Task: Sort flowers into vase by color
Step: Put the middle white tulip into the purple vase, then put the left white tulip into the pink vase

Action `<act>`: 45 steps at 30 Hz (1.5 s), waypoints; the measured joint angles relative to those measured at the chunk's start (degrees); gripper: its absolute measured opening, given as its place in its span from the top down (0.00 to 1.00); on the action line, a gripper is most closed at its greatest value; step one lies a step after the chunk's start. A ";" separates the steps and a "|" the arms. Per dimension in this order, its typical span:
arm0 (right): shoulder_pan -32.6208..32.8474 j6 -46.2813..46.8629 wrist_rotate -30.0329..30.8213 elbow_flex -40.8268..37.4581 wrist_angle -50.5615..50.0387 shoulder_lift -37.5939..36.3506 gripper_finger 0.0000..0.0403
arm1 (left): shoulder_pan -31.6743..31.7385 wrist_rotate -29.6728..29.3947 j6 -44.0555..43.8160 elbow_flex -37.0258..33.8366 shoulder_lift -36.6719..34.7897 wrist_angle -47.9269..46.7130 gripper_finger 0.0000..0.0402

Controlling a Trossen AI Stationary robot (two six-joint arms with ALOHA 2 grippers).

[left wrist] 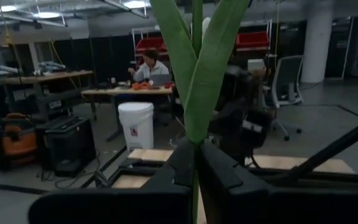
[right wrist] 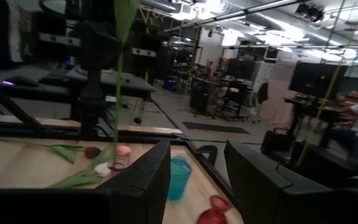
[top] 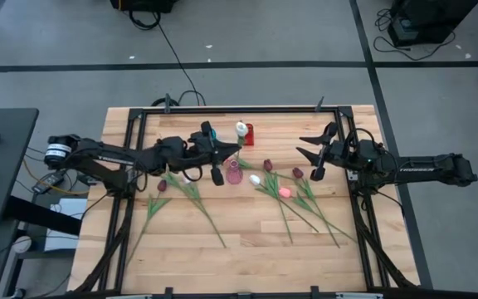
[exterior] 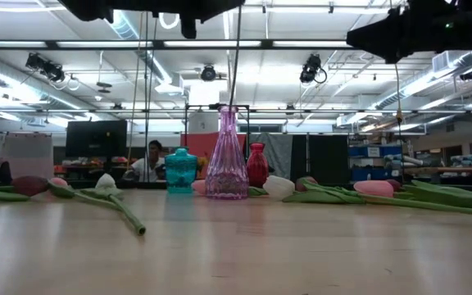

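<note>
My left gripper [top: 227,153] reaches level over the table's middle, shut on a white-headed flower [top: 241,129] that stands upright. Its thin stem [exterior: 238,57] runs down to the mouth of the pink glass vase [exterior: 226,160]. A teal vase [exterior: 180,170] and a red vase [exterior: 256,164] stand behind the pink one. More flowers lie flat on the wood: a maroon one [top: 162,184] at the left, then maroon [top: 267,164], white [top: 256,179] and pink [top: 285,192] ones at the right. My right gripper [top: 307,154] hangs open to the right of the vases, touching nothing. My left gripper pinches the flower's stem [left wrist: 196,163] between its two fingers, just below where the two long leaves [left wrist: 197,74] part. The fingers lie level, coming from the table's left, across the stem. The flower stands upright, and the stem's lower end [right wrist: 118,140] meets the pink vase's mouth.
Black frame rails [top: 363,216] run along the table's left and right sides. The lying flowers' stems [top: 210,218] fan out toward the near edge. Bare wood [exterior: 301,246] lies near the front. People sit at benches in the room beyond the table.
</note>
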 joint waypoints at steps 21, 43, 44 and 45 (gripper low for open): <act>0.15 4.71 -0.86 2.86 -6.01 1.10 0.59 | 0.00 -5.89 -8.79 0.02 1.70 -12.22 0.74; 0.07 2.88 -0.34 2.86 -5.69 1.25 0.59 | -8.15 5.77 -81.83 0.00 -3.49 -76.66 0.66; 0.07 2.53 -0.34 2.86 -5.46 1.25 0.59 | -8.15 6.41 -84.68 0.00 -2.36 -77.11 0.66; 0.07 2.13 -0.32 2.86 -5.33 1.25 0.59 | -8.15 6.85 -86.92 0.00 -1.13 -77.05 0.66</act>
